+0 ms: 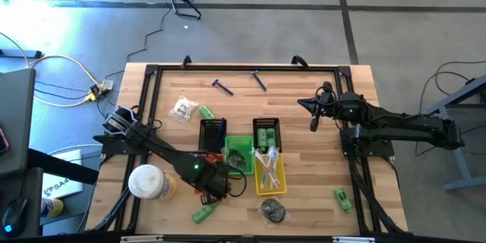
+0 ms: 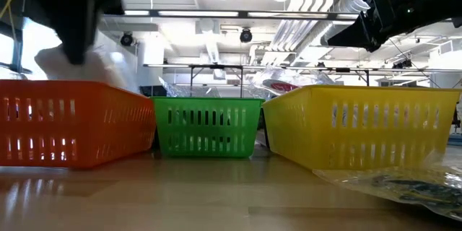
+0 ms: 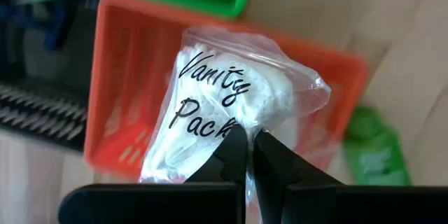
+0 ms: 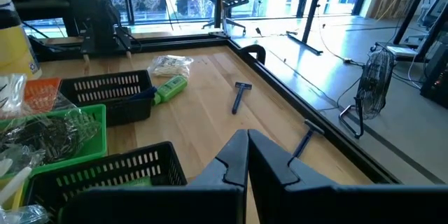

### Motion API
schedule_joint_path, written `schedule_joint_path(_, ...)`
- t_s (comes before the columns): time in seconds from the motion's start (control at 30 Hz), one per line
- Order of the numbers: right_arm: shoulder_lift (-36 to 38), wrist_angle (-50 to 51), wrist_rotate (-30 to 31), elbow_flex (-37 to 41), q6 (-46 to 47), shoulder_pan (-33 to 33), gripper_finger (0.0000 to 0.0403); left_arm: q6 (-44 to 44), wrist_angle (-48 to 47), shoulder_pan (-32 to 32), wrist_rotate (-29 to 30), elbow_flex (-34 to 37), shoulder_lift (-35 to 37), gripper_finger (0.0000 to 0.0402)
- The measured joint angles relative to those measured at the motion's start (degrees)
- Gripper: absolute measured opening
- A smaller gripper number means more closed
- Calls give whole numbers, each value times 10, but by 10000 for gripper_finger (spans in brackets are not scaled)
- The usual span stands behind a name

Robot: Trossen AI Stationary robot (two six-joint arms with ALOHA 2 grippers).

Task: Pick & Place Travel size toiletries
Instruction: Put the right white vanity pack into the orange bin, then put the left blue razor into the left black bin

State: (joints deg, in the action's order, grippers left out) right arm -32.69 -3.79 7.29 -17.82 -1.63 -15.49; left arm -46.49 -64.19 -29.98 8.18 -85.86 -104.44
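Working table: wooden top (image 1: 304,91) in a black frame, both arms over it.
Arms: two; left reaches along the near edge, right waits well apart at the far right.
Container: one round white-and-yellow tub (image 1: 146,181), just beside the left arm.
Baskets: five counted — two black (image 1: 213,130), one green (image 1: 238,152), one yellow (image 1: 269,173), one orange (image 3: 126,77) under the left wrist.
Left gripper (image 3: 248,147): fingers pinching the lower end of a clear "Vanity Pack" pouch (image 3: 224,98).
Key relation: pouch hangs directly over the orange basket, long axis running forward from the fingertips; judged, letting go drops it inside, and the left arm is the nearer one.
Right gripper (image 4: 246,155): fingers pressed together, holding nothing, above open table to the right of the second black basket.
Loose items: two green tubes near the front edge (image 1: 203,213), one green tube (image 1: 205,112) beside another white pack (image 1: 183,108), two dark razors (image 1: 222,86) at the far side, one dark-filled pouch (image 1: 272,209) at the front.
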Motion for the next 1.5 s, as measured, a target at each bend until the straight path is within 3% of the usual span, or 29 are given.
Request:
schedule_joint_path(0.77, 0, 0, 0, 0, 0, 0, 2, -18, 43, 16, -11, 58, 0, 5)
schedule_joint_path(1.07, 0, 1, 0, 0, 0, 0, 2, -17, 37, 23, -20, 55, 0, 83)
schedule_joint_path(1.2, 0, 1, 0, 0, 0, 0, 2, 2, 32, 33, -65, 49, 0, 115)
schedule_joint_path(1.33, 0, 1, 0, 0, 0, 0, 2, 15, 10, 53, -103, 30, 0, 123)
schedule_joint_path(1.5, 0, 1, 0, 0, 0, 0, 2, 59, -19, 78, -106, 9, 0, 123)
